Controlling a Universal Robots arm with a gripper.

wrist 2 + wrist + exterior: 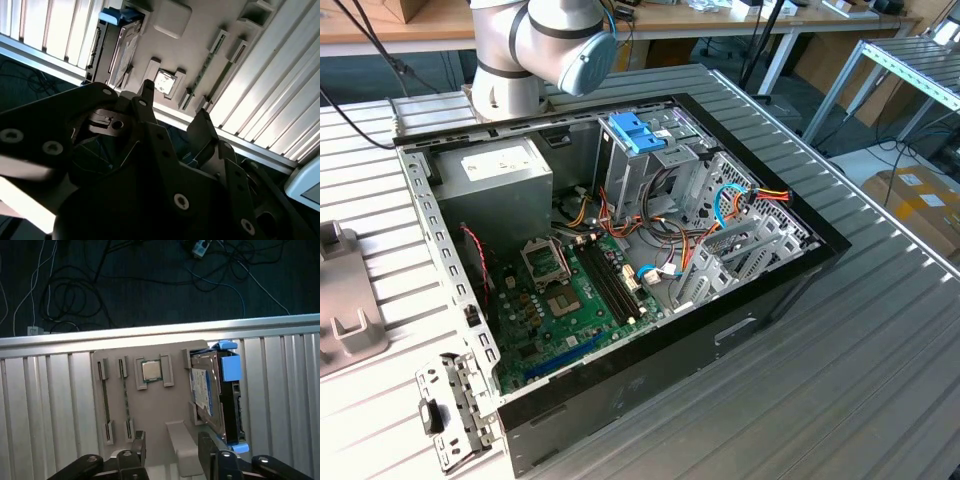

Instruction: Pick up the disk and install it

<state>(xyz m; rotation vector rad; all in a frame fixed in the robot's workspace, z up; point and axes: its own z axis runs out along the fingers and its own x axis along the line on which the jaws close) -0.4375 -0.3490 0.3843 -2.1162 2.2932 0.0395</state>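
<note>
Tool (171, 447) seems open, empty; disk (207, 390) in tray (150, 410) on ribbed table (45, 405); cabled floor (150, 290).

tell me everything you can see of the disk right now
The disk is a flat silver-grey drive with a white and blue label, framed by a bright blue plastic carrier. It sits propped on edge in brackets of the grey tray, beside a processor chip. The open gripper hangs clear of it.
</note>
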